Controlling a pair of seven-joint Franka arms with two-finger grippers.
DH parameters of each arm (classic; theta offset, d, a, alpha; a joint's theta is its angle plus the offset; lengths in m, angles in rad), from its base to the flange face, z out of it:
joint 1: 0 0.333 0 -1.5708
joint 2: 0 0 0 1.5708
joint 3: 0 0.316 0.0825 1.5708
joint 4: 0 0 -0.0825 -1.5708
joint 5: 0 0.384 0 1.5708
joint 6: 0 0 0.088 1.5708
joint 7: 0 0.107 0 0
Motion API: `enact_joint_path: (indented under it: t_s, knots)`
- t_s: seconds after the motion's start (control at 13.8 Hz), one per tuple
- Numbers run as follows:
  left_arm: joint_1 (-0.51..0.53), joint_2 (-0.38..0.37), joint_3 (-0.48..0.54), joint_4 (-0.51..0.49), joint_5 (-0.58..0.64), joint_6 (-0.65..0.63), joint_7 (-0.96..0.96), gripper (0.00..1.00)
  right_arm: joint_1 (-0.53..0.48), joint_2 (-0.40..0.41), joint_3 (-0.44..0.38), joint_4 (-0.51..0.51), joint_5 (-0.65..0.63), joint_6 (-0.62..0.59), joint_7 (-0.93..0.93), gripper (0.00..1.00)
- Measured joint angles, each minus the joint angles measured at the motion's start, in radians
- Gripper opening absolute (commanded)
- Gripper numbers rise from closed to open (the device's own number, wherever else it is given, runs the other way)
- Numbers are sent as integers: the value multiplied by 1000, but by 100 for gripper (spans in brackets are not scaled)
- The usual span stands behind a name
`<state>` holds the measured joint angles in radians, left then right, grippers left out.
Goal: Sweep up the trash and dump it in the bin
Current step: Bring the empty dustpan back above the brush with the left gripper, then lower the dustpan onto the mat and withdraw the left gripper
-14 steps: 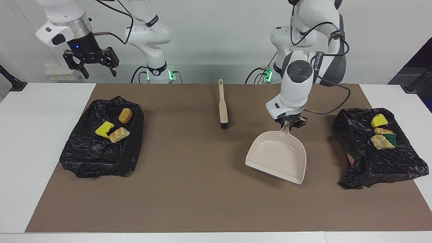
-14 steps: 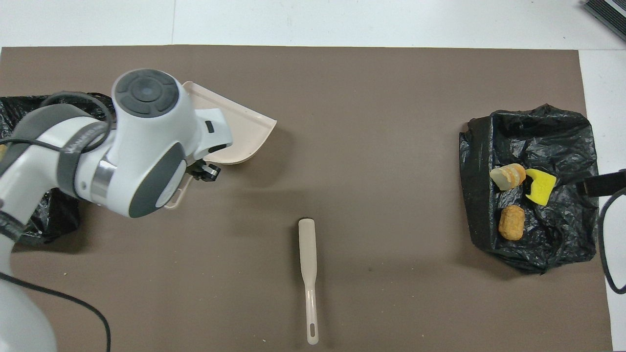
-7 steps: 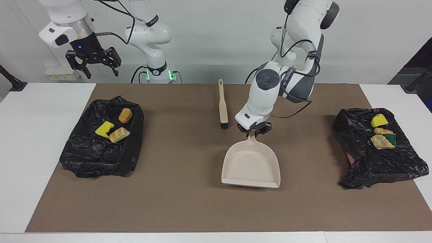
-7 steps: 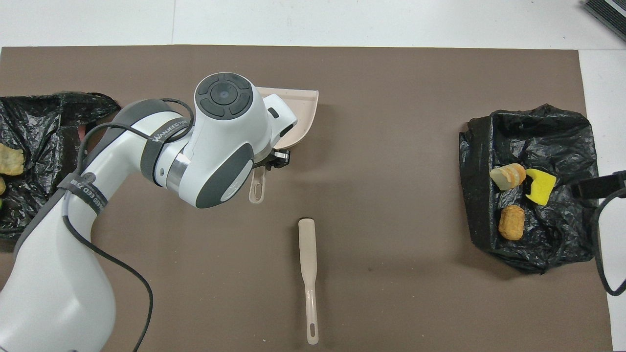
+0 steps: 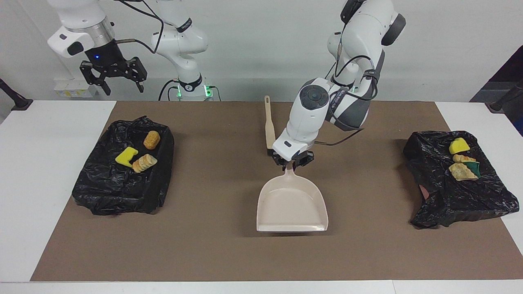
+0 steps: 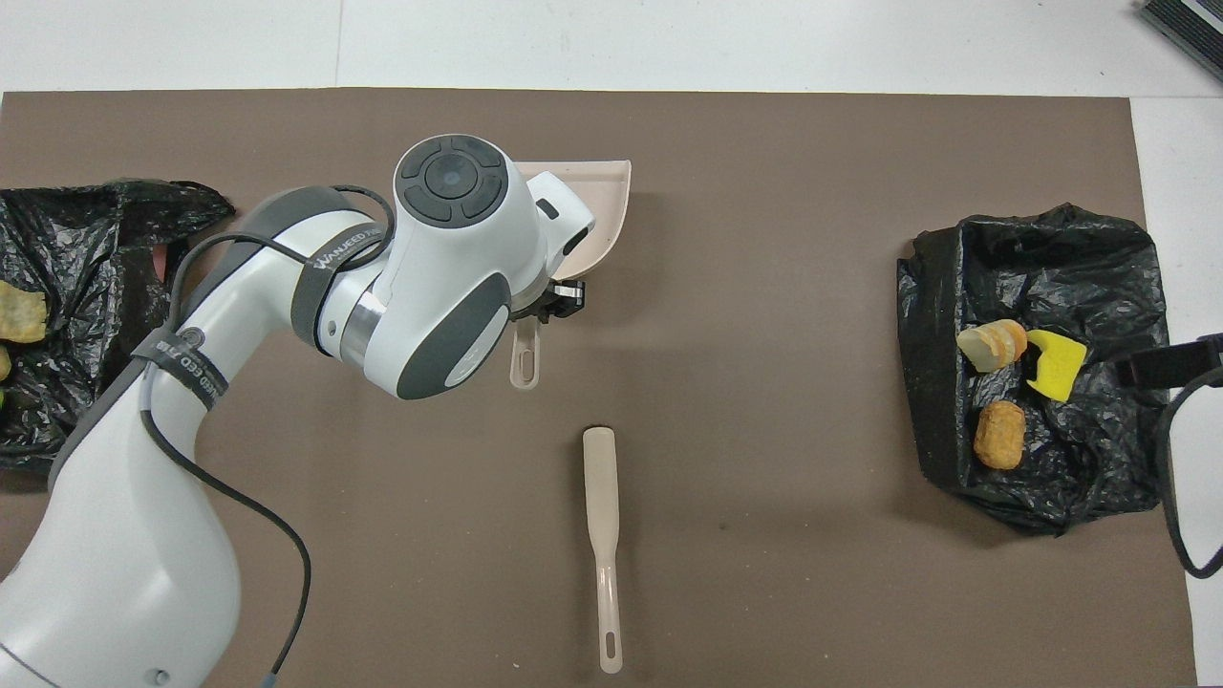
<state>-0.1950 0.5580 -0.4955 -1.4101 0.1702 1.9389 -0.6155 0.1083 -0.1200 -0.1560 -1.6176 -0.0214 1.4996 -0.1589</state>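
Dustpan [image 5: 292, 202] carried toward table middle, left fingers [image 5: 292, 162] clamped on its handle, right fingers [image 5: 112, 77] spread, empty.

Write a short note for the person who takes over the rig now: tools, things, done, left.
Left tool: shut on the dustpan handle, pan at mid-mat, empty.
Right tool: open, holds nothing, waits above its end of the table.
Brush: lies on the mat beside the left tool, nearer to the robots than the pan.
Trash: three bits on the black bag at the right arm's end; the other bits on the second bag at the left arm's end.
Done: no trash on the mat.
Left: put the dustpan down.
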Motion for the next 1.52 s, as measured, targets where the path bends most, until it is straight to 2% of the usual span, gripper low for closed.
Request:
enact_joint_path:
  t_s: [0.29, 0.51, 0.65, 0.73, 0.87, 1.16, 1.31, 1.52]
  knots:
    - [-54, 90, 0, 44, 27, 7, -25, 0, 0, 0, 0, 0, 0, 0, 0, 100]
    - [-76, 105, -1, 48, 40, 5, -89, 3, 0, 0, 0, 0, 0, 0, 0, 100]
    - [-78, 108, -1, 46, 41, -3, -99, 53, 0, 0, 0, 0, 0, 0, 0, 100]
    - [-78, 109, -1, 46, 41, -8, -101, 84, 0, 0, 0, 0, 0, 0, 0, 100]
    - [-80, 108, -1, 46, 42, -9, -102, 100, 0, 0, 0, 0, 0, 0, 0, 100]
    - [-87, 84, 13, 45, 49, -19, -107, 100, 0, 0, 0, 0, 0, 0, 0, 100]
    - [-88, 1, 56, 10, 50, -41, -92, 100, 0, 0, 0, 0, 0, 0, 0, 100]
    - [-89, -186, 151, -120, 46, -58, -4, 100, 0, 0, 0, 0, 0, 0, 0, 100]
